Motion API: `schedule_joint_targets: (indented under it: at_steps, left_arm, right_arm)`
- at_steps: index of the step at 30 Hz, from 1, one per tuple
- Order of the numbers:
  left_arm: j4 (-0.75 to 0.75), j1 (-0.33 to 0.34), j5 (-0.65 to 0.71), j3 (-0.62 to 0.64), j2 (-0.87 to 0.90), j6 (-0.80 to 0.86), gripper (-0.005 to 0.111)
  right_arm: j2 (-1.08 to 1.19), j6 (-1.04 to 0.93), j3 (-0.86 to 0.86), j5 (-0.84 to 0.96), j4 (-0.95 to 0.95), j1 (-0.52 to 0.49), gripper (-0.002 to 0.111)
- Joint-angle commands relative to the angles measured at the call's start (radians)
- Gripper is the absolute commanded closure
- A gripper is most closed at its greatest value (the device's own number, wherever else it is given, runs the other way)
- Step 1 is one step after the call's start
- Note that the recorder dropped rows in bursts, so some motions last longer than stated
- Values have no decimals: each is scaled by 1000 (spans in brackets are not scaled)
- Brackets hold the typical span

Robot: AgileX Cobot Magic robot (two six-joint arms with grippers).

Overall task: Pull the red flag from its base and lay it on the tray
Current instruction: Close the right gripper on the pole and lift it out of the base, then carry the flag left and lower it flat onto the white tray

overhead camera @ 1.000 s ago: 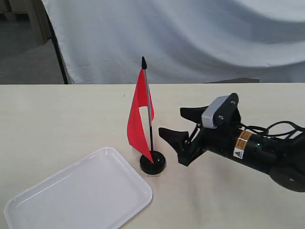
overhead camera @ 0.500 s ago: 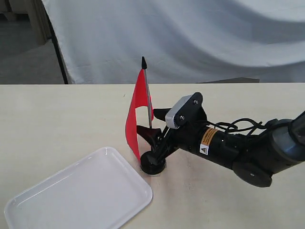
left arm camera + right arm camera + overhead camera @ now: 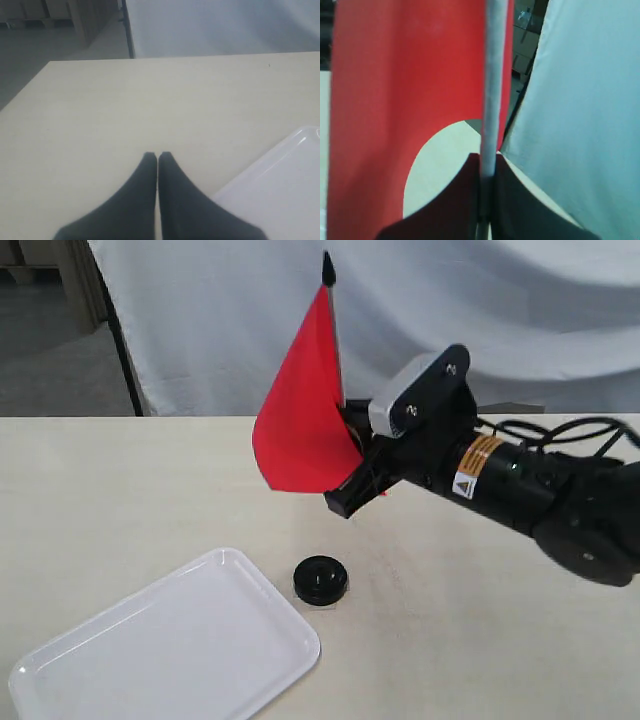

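Two end effectors show. The right end effector (image 3: pixel 346 500) is clenched on the red flag (image 3: pixel 300 430) by its pole, holding it roughly upright in the air, clear of the base (image 3: pixel 320 580). The base sits on the desk (image 3: pixel 120 490) just beside the tray (image 3: pixel 170 650). Held this high, the flag looks free to swing over the tray. The left end effector (image 3: pixel 158 159) is pinched together, empty, near the tray's corner. The desk is pale and matte, and a white cloth (image 3: pixel 450 310) hangs behind.

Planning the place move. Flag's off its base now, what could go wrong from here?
1. The right hand grips the red flag by its thin pole with fingertips only, so the pole could pivot or slip when tilted flat.
2. The base sits close beside the tray; a low pass could knock it.
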Motion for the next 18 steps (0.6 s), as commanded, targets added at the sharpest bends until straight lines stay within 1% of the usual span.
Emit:
schedule_joint_targets:
  at_steps: [1,2,3,8,10,13,18]
  left_arm:
    - [-2,0,6,2,-1,-3,105]
    - [-2,0,6,2,-1,-3,105]
    - [-2,0,6,2,-1,-3,105]
    - [-2,0,6,2,-1,-3,105]
    - [-2,0,6,2,-1,-3,105]
    - [-2,0,6,2,-1,-3,105]
    - [-2,0,6,2,-1,-3,105]
  right_arm:
    - [-160,-273,-64,469,-6,87,109]
    - [-172,-331,-86,560,-6,110,109]
    - [-174,-411,-117,659,-6,156,109]
    - [-108,-535,-213,886,-6,297,109]
    - [-61,-559,-255,949,-20,349,109]
    - [27,-547,-329,1055,-89,421,109]
    - [178,-533,-458,1243,-197,502,109]
